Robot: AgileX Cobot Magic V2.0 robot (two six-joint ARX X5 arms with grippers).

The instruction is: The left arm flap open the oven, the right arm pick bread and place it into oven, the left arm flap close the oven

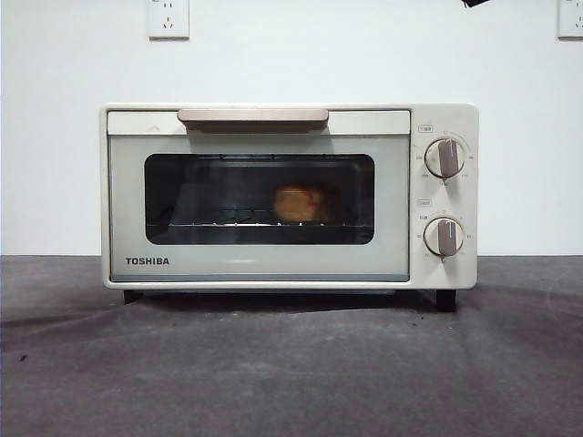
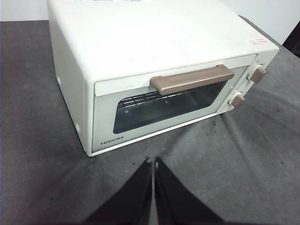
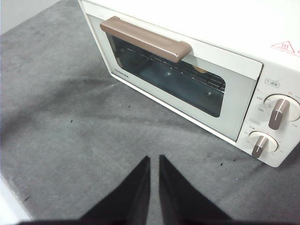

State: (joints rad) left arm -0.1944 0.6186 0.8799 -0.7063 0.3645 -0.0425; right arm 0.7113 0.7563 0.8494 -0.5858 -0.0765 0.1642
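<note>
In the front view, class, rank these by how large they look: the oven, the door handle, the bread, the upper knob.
1. oven
2. door handle
3. bread, seen through the shut glass door
4. upper knob, which looks close to the bread in size, so that order is unsure

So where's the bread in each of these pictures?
Front view: the bread sits on the rack behind the oven window, right of middle.
Left wrist view: not visible through the glass.
Right wrist view: only a small tan bit shows behind the handle, probably the bread.
Shared landmark: the handle.
</note>
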